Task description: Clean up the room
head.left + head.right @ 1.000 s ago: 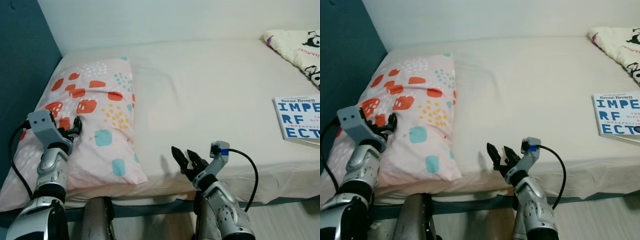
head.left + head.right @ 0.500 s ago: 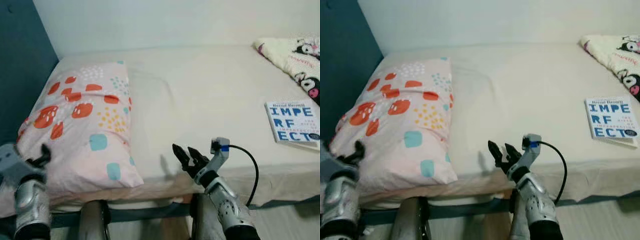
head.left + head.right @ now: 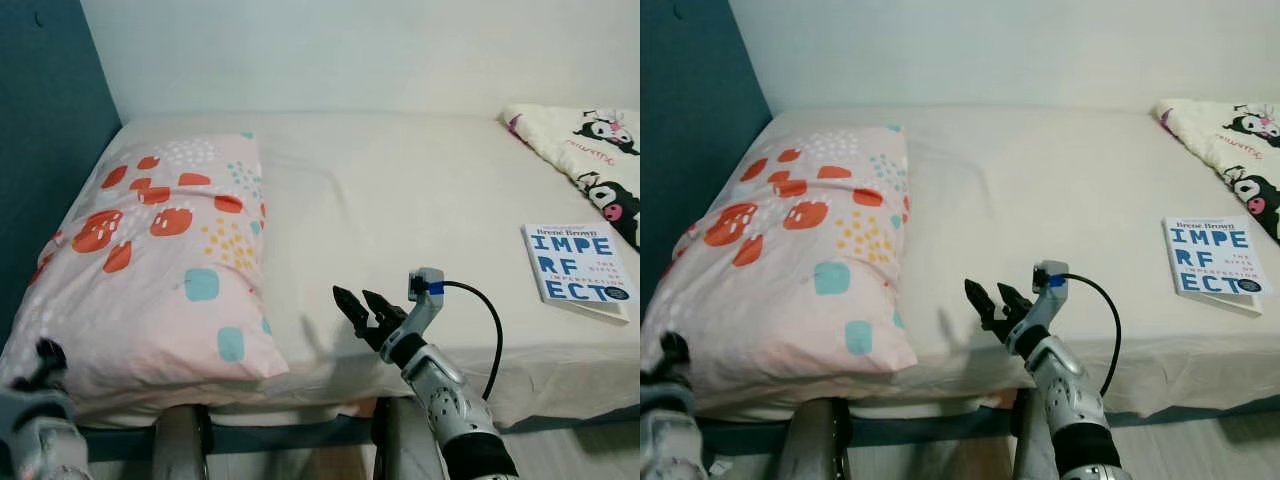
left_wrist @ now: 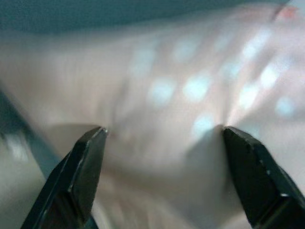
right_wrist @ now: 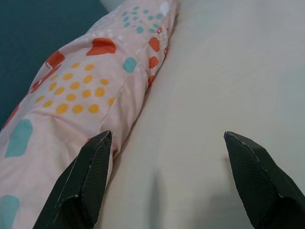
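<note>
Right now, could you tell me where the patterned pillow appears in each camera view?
Left eye: pillow left, on the bed.
Right eye: pillow left, same spot.
Left wrist: blurred, between the fingers.
Right wrist: beside one finger.
Shared landmark: the pillow's dotted pattern.

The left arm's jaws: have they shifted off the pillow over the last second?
Yes. The left gripper has dropped back off the pillow to its near corner.
</note>
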{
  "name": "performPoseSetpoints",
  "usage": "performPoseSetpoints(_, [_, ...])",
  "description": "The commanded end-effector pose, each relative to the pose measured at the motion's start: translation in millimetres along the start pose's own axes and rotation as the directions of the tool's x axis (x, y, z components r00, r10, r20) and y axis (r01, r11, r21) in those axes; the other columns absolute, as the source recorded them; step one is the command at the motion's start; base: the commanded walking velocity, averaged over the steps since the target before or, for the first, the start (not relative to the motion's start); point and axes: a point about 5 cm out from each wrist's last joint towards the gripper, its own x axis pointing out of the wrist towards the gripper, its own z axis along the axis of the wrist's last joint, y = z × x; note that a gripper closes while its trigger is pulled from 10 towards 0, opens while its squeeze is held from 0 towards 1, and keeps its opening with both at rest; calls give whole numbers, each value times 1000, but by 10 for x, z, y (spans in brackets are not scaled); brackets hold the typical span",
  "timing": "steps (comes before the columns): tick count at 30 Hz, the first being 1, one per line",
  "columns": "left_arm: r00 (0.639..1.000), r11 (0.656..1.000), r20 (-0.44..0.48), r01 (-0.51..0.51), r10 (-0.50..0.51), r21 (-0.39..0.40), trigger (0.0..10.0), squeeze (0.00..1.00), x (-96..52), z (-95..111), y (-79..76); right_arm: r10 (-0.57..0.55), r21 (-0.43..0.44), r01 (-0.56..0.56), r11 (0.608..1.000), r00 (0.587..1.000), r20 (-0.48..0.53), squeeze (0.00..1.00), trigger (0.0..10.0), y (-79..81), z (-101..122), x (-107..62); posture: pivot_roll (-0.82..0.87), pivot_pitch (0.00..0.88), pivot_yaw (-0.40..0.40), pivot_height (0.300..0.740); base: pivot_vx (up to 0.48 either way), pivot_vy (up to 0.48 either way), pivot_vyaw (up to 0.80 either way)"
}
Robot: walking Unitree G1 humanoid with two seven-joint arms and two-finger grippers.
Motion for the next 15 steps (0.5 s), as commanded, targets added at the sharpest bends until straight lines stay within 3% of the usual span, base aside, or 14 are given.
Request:
performPoseSetpoints(1, [996,992,-84,24,-34,-124,10000,0,-64,-108,19,0,-11,0,1000,1000,-15,0,10000,-22,-26,-6,121,81,-103,445,0,0,0])
performPoseSetpoints(3, [991,982,-119,34,-57,-186,10000,0,-162,-228,89,7,-13,-7,1000,1000,-19,0,10000,-16,-30,-7,110,81,-104,445,0,0,0])
performPoseSetpoints(6, [991,981,-123,25,-50,-194,10000,0,-179,-236,109,8,-13,-9,1000,1000,-19,0,10000,-14,-32,-8,110,81,-104,445,0,0,0])
performPoseSetpoints(10, [991,959,-112,44,-79,-279,10000,0,-187,-224,114,8,-20,-9,1000,1000,-27,0,10000,-24,-45,-22,102,75,-107,445,0,0,0])
performPoseSetpoints(15, [983,910,-77,125,-168,-395,10000,0,-125,-216,-46,11,-16,-11,1000,1000,-20,0,10000,-28,-38,-21,93,70,-112,445,0,0,0])
